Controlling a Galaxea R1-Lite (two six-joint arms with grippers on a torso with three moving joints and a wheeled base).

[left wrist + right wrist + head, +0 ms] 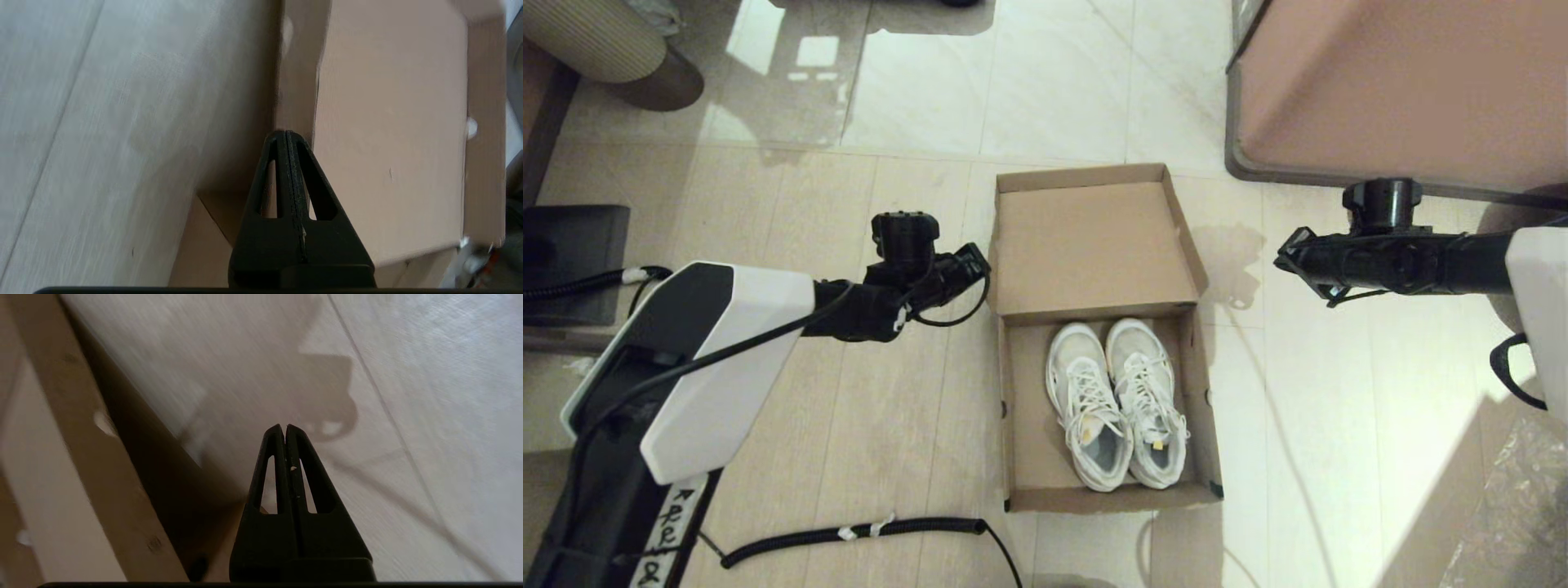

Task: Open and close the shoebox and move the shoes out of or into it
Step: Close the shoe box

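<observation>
The brown cardboard shoebox point(1021, 425) sits on the floor in the middle of the head view, its flap lid point(1090, 241) swung back and leaning open. The pair of white mesh sneakers point(1117, 402) lies side by side inside it, toes toward the lid. My left gripper point(977, 263) hangs shut just beside the lid's left edge, empty; the left wrist view shows its tips point(285, 134) against the lid's side flap point(300, 77). My right gripper point(1284, 255) is shut and empty, off to the right of the box above the floor point(286, 426).
A large pinkish-brown cabinet with a grey rim point(1388, 82) stands at the back right. A coiled black cable point(849, 532) lies on the floor front left. A dark mat point(572, 261) lies far left, a ribbed beige object point(605, 41) in the back left corner.
</observation>
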